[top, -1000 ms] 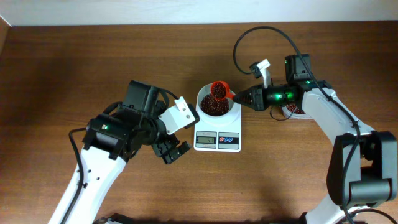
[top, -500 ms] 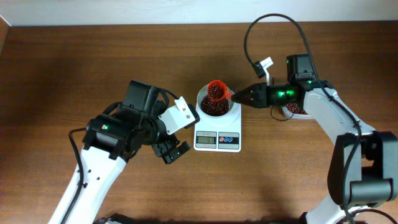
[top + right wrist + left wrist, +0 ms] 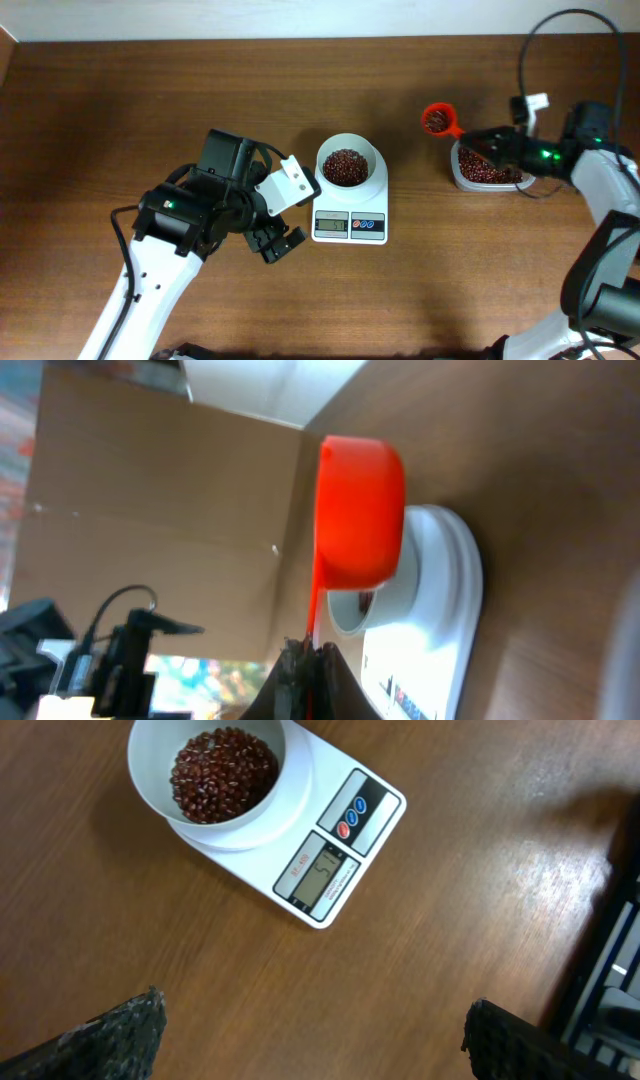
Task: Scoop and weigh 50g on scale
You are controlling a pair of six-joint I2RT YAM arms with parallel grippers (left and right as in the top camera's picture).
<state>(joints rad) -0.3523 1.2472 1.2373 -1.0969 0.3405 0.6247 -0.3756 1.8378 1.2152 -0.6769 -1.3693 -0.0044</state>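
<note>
Overhead: right tool (image 3: 478, 140) clamped on the beany orange scoop (image 3: 437, 120), scale (image 3: 349, 227) well beyond its tip. Left wrist: left tool (image 3: 315, 1045) spread apart, scale just ahead, display (image 3: 325, 875) digits visible here. Half a second back, scoop was over the bowl (image 3: 375, 165).

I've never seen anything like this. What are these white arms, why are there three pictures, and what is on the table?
These are two robot arms at a wooden table. One picture looks down from above; the other two come from small cameras on each wrist. In the middle sits a white scale carrying a white bowl of red beans. The left pincer hangs open beside it, holding nothing. The right pincer is shut on the handle of a red scoop with beans in it, near a clear tub of more beans.
</note>
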